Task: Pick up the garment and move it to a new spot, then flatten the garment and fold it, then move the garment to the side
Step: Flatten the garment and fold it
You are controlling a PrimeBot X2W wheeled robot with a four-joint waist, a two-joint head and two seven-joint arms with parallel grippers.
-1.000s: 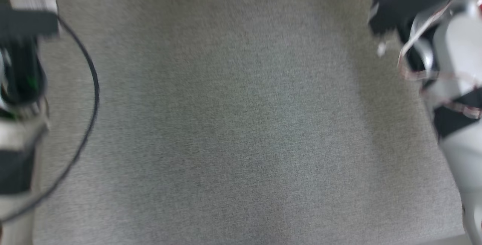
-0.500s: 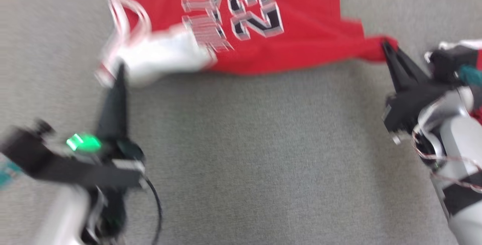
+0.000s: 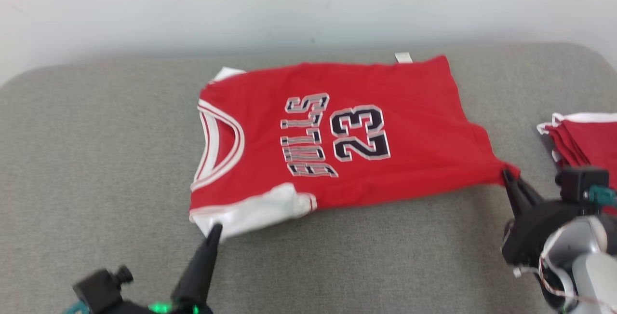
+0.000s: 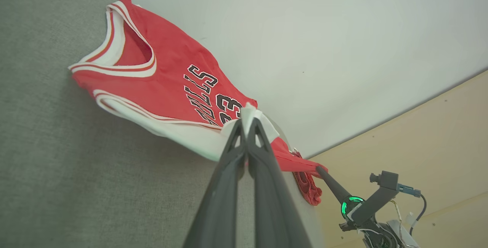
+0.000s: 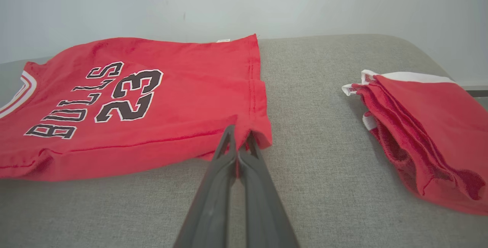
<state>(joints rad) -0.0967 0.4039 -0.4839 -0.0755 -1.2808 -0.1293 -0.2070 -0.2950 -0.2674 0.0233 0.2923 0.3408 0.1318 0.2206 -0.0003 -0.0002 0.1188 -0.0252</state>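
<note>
Two grippers clamping one Bulls jersey [image 3: 337, 130]: left gripper [image 3: 215, 229] at white strap, right gripper [image 3: 506, 174] at hem; one folded red pile [image 3: 585, 135].

Head view: folded red pile [image 3: 585, 135] cut by the right edge, its near part behind the wrist camera [image 3: 581, 179]. Body of left end effector [image 3: 215, 229] cut off at bottom edge. Small hem tag [image 3: 403, 57] too small to read. Right wrist view: jersey [image 5: 152, 99] neckline runs off left edge. Left wrist view: jersey stretch past the number hidden behind fingers [image 4: 267, 187].

Left hand [image 4: 248, 120] pinching red jersey [image 4: 167, 72] (white shoulder edge), grey cushion [image 4: 57, 164] beneath
</note>
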